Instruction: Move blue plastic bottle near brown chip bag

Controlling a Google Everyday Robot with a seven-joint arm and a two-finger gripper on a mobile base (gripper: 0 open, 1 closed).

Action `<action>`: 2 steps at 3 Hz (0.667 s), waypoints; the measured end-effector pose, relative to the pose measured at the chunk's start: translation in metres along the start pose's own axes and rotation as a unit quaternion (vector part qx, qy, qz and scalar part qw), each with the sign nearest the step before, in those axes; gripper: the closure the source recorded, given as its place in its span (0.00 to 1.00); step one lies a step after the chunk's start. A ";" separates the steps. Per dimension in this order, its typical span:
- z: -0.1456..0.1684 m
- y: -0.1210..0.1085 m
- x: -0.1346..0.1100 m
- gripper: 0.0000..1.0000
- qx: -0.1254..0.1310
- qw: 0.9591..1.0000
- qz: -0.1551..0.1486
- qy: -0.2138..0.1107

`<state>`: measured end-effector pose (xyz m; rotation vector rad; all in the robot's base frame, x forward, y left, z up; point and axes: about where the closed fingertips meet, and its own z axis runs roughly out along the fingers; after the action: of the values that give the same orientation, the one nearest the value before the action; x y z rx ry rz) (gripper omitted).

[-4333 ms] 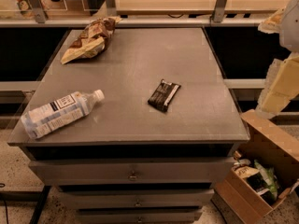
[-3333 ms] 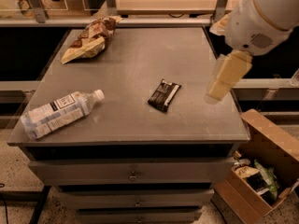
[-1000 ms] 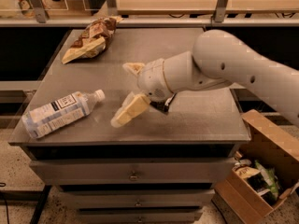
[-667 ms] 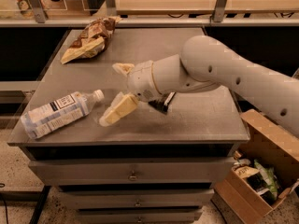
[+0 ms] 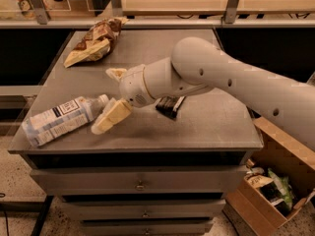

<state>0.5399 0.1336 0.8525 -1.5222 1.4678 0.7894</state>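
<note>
The blue plastic bottle [image 5: 60, 120] lies on its side at the front left of the grey table [image 5: 216, 117], its white cap pointing right. The brown chip bag [image 5: 94, 41] lies at the far left corner. My gripper [image 5: 105, 101] is open, with one cream finger [image 5: 116, 73] above the cap end and the other [image 5: 111, 117] in front of it. The fingers stand on either side of the bottle's cap end without closing on it. My white arm reaches in from the right.
A small flat black wrapper [image 5: 169, 107] lies mid-table, partly under my arm. An open cardboard box [image 5: 275, 167] with packets stands on the floor at the right. Drawers [image 5: 140, 185] run below the tabletop. A shelf rail [image 5: 147, 22] runs behind the table.
My arm has come in from the right and swept left across the table, bringing the open gripper to the bottle's cap end. The bottle, bag and wrapper have not moved.
</note>
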 end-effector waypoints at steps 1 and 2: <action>0.008 0.002 0.007 0.00 -0.003 1.000 0.010 0.018; 0.017 0.005 0.012 0.10 -0.014 0.999 0.020 0.025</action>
<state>0.5379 0.1437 0.8334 -1.5478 1.5330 0.8045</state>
